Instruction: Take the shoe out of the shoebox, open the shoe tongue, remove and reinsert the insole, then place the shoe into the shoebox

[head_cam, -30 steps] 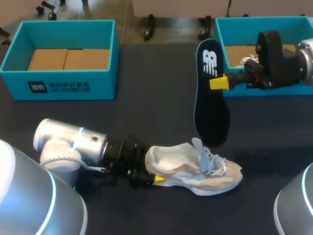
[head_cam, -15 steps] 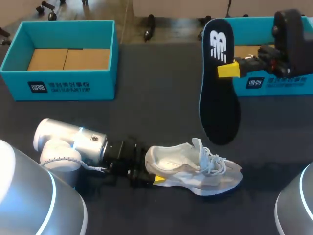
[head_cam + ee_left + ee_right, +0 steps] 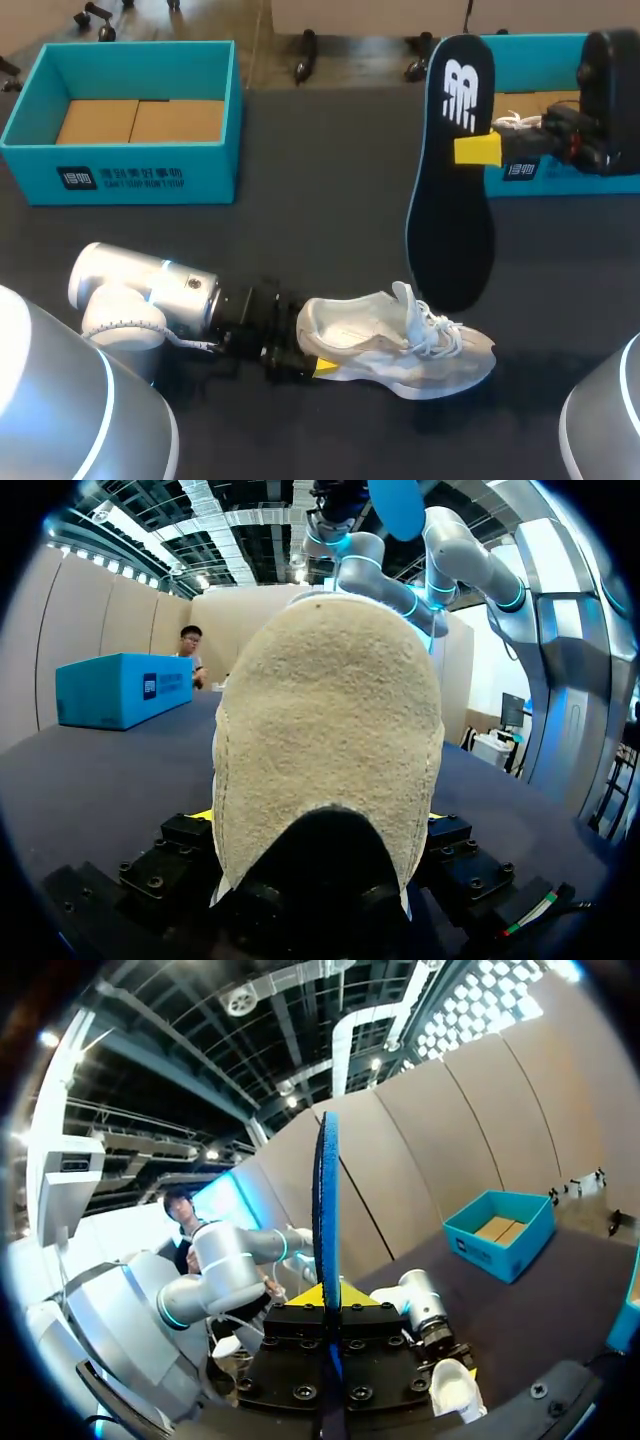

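A beige and white shoe (image 3: pixel 400 352) stands on its sole on the dark table, toe to the right. Its heel (image 3: pixel 325 730) fills the space between the fingers of my left gripper (image 3: pixel 303 357), which touch it from both sides. My right gripper (image 3: pixel 478 149) is shut on a dark insole (image 3: pixel 452 200) with a blue rim and a white logo. The insole hangs upright in the air, its lower end just above the shoe's tongue. In the right wrist view the insole (image 3: pixel 326 1210) shows edge-on between the fingers.
A teal shoebox (image 3: pixel 140 175) with a cardboard floor stands at the back left. A second teal shoebox (image 3: pixel 560 182) stands at the back right, behind my right gripper, with something white inside. The table between the boxes is bare dark cloth.
My right gripper has risen and shifted right with the insole, turning it more upright. The left gripper and the shoe have stayed in place.
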Robot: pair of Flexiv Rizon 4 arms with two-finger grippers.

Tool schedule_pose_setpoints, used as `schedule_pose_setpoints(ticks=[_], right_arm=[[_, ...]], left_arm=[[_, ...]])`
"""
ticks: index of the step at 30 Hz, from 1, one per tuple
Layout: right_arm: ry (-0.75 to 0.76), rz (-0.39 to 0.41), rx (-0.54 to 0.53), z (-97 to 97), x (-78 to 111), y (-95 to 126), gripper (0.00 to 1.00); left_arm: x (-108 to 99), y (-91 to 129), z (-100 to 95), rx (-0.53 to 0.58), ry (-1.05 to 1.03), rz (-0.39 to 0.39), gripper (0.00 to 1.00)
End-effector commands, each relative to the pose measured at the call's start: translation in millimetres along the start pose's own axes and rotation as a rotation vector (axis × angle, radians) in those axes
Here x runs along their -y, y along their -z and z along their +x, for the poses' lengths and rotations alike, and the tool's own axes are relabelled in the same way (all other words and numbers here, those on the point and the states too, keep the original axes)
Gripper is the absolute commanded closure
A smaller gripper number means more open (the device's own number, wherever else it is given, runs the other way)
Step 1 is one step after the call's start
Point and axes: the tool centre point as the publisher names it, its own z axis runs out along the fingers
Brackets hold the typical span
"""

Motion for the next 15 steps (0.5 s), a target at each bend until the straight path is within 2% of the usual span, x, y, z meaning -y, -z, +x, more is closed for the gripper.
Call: schedule_pose_setpoints(ticks=[1,8,15], right_arm=[[-0.006,-0.005,-0.005,5.9,5.8,-2.5,1.0],[-0.019,-0.038,-0.032,15.3,10.8,-1.0,1.0],[-0.019,-0.038,-0.032,15.3,10.8,-1.0,1.0]], left_arm=[[-2.3,0.0,-2.4,-0.002,-0.001,-0.001,1.0],[-2.3,0.0,-2.4,-0.002,-0.001,-0.001,1.0],[-2.3,0.0,-2.4,-0.002,-0.001,-0.001,1.0]])
